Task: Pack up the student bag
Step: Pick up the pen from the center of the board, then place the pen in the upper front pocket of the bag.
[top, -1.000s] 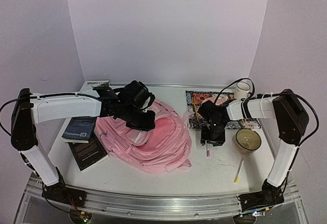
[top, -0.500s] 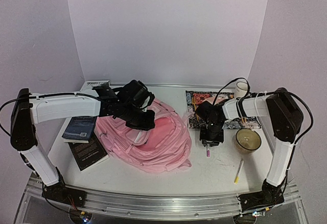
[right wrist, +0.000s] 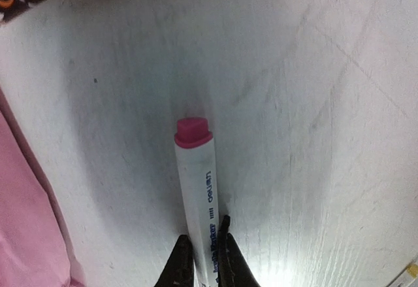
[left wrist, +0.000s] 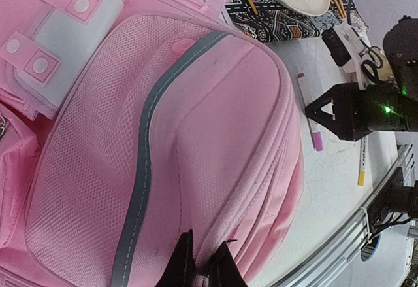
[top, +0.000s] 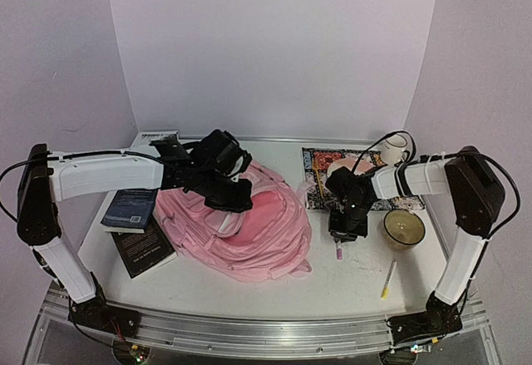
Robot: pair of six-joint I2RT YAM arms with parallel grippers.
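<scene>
While the left gripper (left wrist: 202, 269) rests closed against the large soft pink fabric student bag (top: 266, 232) at frame centre, the right gripper (right wrist: 202, 251) pinches a white pink-capped plastic marker (right wrist: 196, 182), so lifting it bagward seems next.

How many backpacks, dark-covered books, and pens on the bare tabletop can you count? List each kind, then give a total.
Backpacks: 1, the student bag
Dark-covered books: 2, the blue book and the black book
Pens: 2, the pink-capped marker and the yellow pen
Total: 5
</scene>
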